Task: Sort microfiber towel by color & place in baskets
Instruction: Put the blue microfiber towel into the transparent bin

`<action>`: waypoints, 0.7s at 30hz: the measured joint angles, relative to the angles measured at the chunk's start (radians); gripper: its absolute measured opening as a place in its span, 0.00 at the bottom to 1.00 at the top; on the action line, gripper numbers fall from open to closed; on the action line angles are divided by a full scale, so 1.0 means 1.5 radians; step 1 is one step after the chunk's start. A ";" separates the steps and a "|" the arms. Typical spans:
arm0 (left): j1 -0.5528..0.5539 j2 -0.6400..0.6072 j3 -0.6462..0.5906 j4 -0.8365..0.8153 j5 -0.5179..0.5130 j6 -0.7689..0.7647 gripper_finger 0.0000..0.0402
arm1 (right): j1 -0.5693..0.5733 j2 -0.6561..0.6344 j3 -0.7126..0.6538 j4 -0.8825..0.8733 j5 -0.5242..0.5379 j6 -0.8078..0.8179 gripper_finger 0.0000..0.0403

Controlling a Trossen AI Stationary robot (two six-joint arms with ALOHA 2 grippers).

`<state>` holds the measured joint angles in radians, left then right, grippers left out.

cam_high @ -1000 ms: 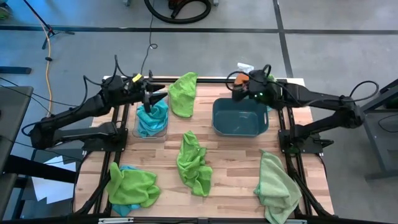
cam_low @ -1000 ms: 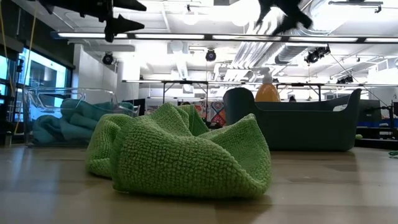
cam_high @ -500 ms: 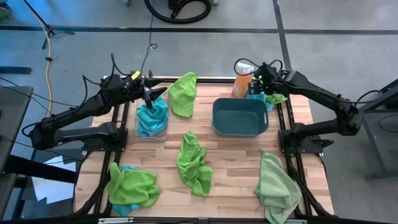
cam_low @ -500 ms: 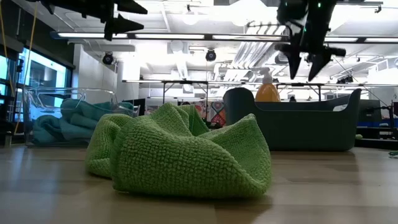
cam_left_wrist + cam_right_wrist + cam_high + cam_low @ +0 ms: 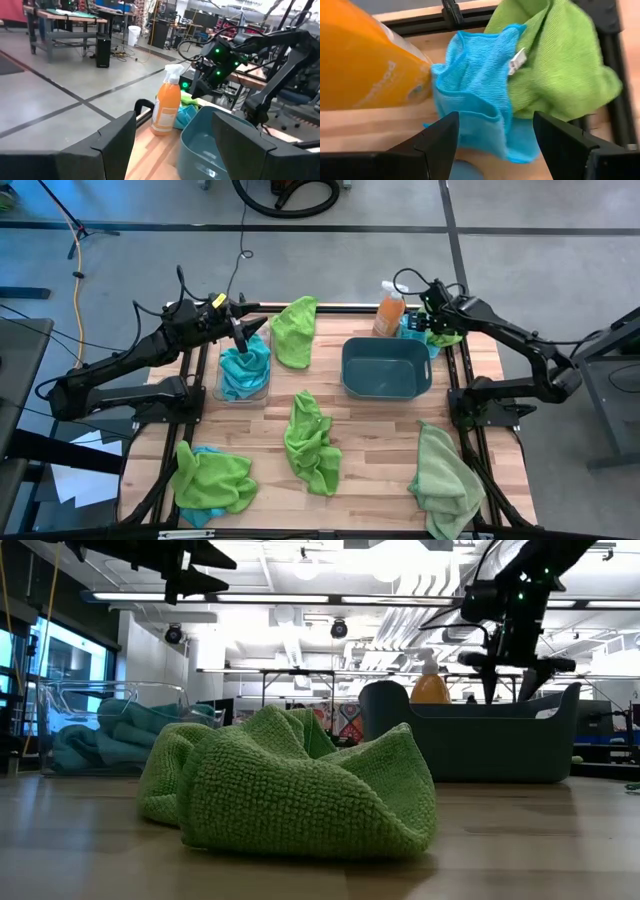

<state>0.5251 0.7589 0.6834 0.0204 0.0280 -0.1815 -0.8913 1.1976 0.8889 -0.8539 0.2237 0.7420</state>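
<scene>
My right gripper (image 5: 431,321) is open above a blue towel (image 5: 475,100) that lies bunched with a green towel (image 5: 555,65) at the table's far right corner, next to the orange spray bottle (image 5: 389,311). Its fingers stand on either side of the blue towel without touching it. My left gripper (image 5: 246,330) hangs open over the clear bin (image 5: 243,372), which holds teal-blue towels. The teal-grey tub (image 5: 387,367) sits right of centre. Green towels lie at the far middle (image 5: 295,330), the centre (image 5: 312,442), the near left (image 5: 212,478) and the near right (image 5: 445,480).
The spray bottle (image 5: 365,65) stands close beside the blue towel, between it and the tub's far left corner. The black table frame (image 5: 455,17) runs just behind the towels. A blue towel shows under the near-left green one. Bare wood lies between tub and central towel.
My right gripper has swung from above the spray bottle toward the table's right edge and come down over the blue and green towels at the far right corner, staying open. The left arm has shifted slightly and all towels have kept still.
</scene>
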 joint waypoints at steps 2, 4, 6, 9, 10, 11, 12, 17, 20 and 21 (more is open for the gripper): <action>0.000 0.000 0.000 0.000 0.000 0.005 0.62 | 0.001 0.000 -0.021 0.023 0.004 0.022 0.63; 0.000 0.000 0.000 0.000 0.000 0.006 0.62 | -0.003 0.000 -0.043 0.040 0.025 0.063 0.63; 0.000 0.000 0.000 -0.001 0.000 0.005 0.62 | -0.014 0.000 -0.065 0.058 0.031 0.105 0.63; 0.000 0.000 0.000 -0.001 0.000 0.002 0.62 | -0.020 0.000 -0.104 0.102 0.007 0.145 0.63; 0.000 0.000 0.000 -0.001 0.000 0.002 0.62 | -0.021 0.000 -0.116 0.116 -0.001 0.157 0.63; 0.000 0.000 0.000 -0.001 0.000 0.002 0.62 | -0.021 0.000 -0.127 0.133 -0.008 0.168 0.63; 0.000 0.000 0.000 -0.001 0.000 0.002 0.62 | -0.021 0.000 -0.137 0.150 -0.012 0.179 0.63; 0.000 0.000 0.000 -0.001 0.000 0.002 0.62 | -0.021 0.000 -0.162 0.180 -0.023 0.222 0.63; 0.000 0.000 0.000 -0.001 0.001 0.002 0.62 | -0.023 0.000 -0.166 0.192 -0.024 0.228 0.63; 0.000 0.000 0.000 -0.001 0.001 0.002 0.62 | -0.024 0.000 -0.166 0.192 -0.028 0.228 0.63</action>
<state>0.5251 0.7589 0.6838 0.0196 0.0288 -0.1791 -0.9273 1.1980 0.6395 -0.5652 0.1819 1.0836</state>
